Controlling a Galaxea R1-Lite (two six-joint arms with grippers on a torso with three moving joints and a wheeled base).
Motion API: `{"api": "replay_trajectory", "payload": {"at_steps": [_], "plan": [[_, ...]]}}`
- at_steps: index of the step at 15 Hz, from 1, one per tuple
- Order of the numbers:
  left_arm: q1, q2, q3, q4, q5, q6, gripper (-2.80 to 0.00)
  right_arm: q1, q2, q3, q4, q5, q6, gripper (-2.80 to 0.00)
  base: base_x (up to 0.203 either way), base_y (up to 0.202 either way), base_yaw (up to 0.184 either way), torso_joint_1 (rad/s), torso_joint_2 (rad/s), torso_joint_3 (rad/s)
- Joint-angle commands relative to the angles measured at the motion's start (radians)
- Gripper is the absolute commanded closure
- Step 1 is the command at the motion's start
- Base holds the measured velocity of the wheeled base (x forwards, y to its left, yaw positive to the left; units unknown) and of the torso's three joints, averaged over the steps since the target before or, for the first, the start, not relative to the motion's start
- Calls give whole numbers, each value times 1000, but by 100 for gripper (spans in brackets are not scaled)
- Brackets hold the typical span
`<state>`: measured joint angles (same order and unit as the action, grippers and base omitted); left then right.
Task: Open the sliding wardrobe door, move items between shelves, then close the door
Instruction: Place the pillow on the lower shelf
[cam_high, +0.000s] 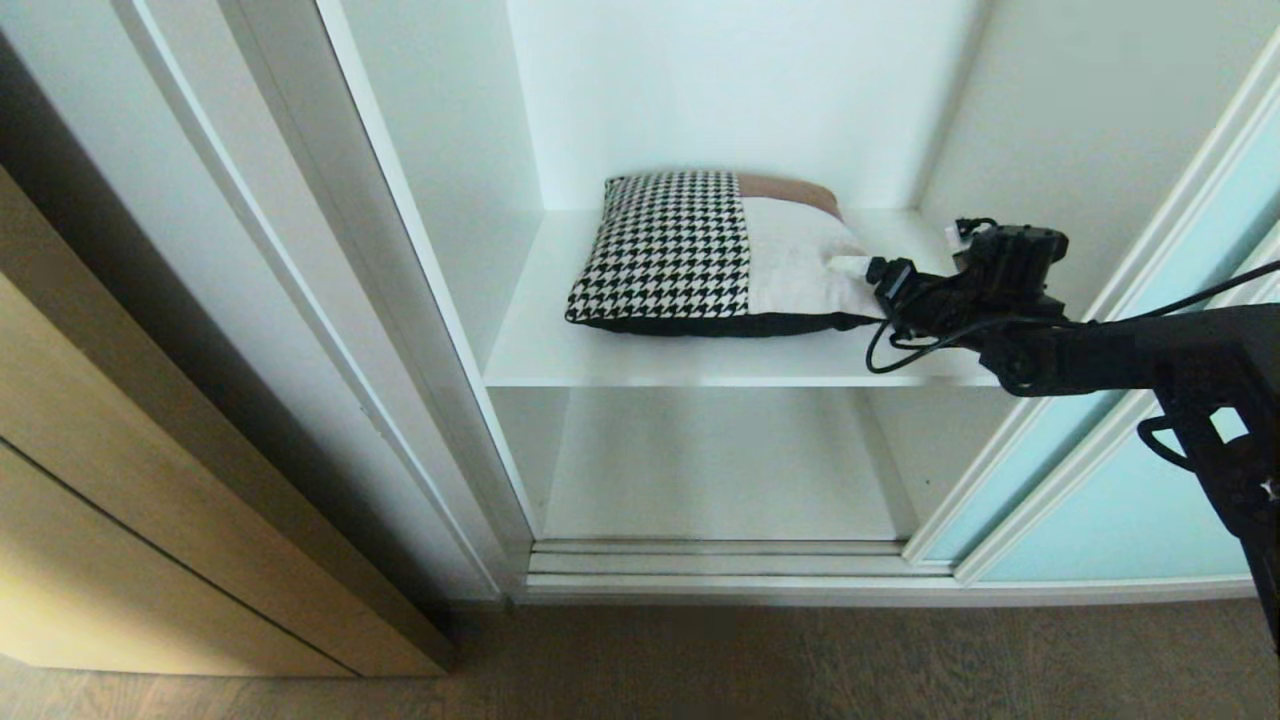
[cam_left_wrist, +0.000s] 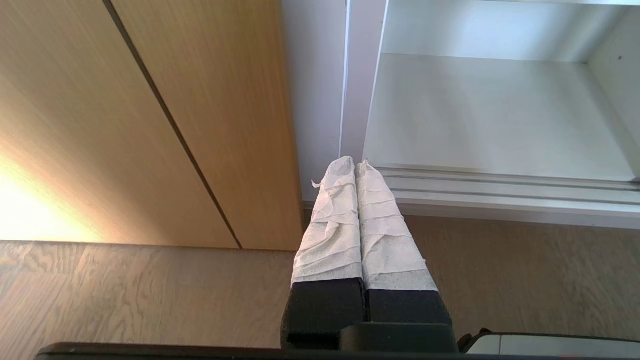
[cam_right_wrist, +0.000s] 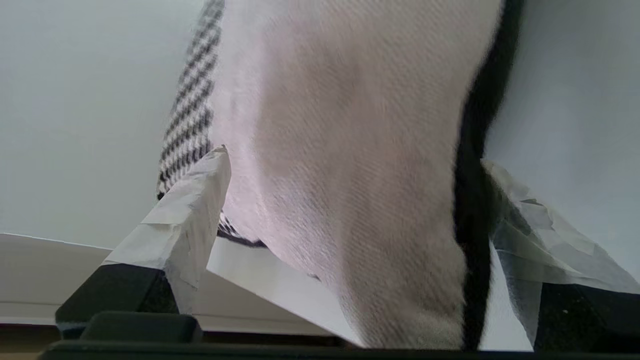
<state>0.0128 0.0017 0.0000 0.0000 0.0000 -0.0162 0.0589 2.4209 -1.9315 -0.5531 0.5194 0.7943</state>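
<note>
The right gripper has its jaws wide apart around the cushion corner, ready to grab it; left gripper jaws together

Upper white shelf carries the patchwork cushion, lying flat. Lower shelf beneath it. Wooden floor in front.
</note>
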Motion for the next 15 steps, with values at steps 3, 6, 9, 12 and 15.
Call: {"api": "replay_trajectory", "payload": {"at_steps": [3,6,9,12,15], "plan": [[1,1,0,0,0,-1,0,-2,10,-1,-30,23,8,-280,0,0,0,0,0,0],[1,1,0,0,0,-1,0,-2,21,-1,-30,24,8,-280,0,0,0,0,0,0],[1,1,0,0,0,-1,0,-1,28,-3,-37,23,8,0,0,0,0,0,0,0],[1,1,0,0,0,-1,0,7,35,-9,-44,34,2,0,0,0,0,0,0,0],[1,1,0,0,0,-1,0,7,37,-9,-48,43,-1,0,0,0,0,0,0,0]]}}
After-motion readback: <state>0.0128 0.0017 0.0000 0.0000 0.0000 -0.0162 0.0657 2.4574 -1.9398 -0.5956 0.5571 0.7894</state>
